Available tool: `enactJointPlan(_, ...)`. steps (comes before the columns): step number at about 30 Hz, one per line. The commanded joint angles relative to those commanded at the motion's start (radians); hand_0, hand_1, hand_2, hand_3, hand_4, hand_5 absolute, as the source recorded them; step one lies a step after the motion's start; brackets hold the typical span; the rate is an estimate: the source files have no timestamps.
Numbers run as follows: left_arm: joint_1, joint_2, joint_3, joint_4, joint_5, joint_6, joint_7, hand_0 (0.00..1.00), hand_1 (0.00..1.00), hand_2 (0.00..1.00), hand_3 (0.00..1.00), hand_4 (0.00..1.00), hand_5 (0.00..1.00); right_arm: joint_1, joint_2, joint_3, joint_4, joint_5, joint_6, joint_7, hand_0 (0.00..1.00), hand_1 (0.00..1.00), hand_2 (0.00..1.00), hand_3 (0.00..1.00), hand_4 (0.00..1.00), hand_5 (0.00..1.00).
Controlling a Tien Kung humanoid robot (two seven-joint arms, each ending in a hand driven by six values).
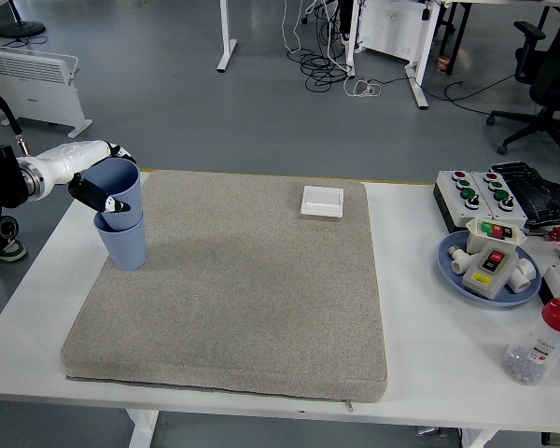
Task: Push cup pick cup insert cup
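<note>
Reaching in over the table's [420, 280] left edge, your left hand [101, 187] is clamped on the upper blue cup [117, 191], seated partway in the lower blue cup [122, 243] at the grey mat's [243, 280] left edge.
</note>
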State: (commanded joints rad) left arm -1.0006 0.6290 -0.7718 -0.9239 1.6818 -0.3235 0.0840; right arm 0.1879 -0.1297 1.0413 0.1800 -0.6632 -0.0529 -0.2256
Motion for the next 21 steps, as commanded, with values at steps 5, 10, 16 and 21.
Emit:
enactJointPlan(5,-0.002,-0.002,0.003,0.015,0.009,0.001,-0.002,0.618,0.715,0.725,0.534,0.519,0.002,0.001,0.000,-0.001,0.000,0.001,0.000,0.000,0.744,0.693,0.679,0.581,0.181,0.548)
enactJointPlan(10,-0.001,-0.004,0.001,0.028,0.010,0.007,-0.015,0.771,0.818,0.864,0.654,0.748,0.090,0.002,0.000,0.001,0.000,-0.001,0.001,0.000,0.744,0.693,0.680,0.581,0.181,0.548)
enactJointPlan(16,-0.001,-0.006,-0.002,0.036,0.006,0.013,-0.025,0.841,0.875,0.939,0.710,0.888,0.274,0.003,0.000,0.002,0.000,-0.004,0.001,-0.001,0.744,0.693,0.680,0.580,0.179,0.537)
enactJointPlan(21,-0.001,-0.005,-0.005,0.047,-0.003,0.018,-0.027,0.841,0.875,0.939,0.710,0.888,0.274,0.003,0.000,0.001,0.000,-0.003,0.001,-0.001,0.744,0.693,0.680,0.580,0.179,0.537)
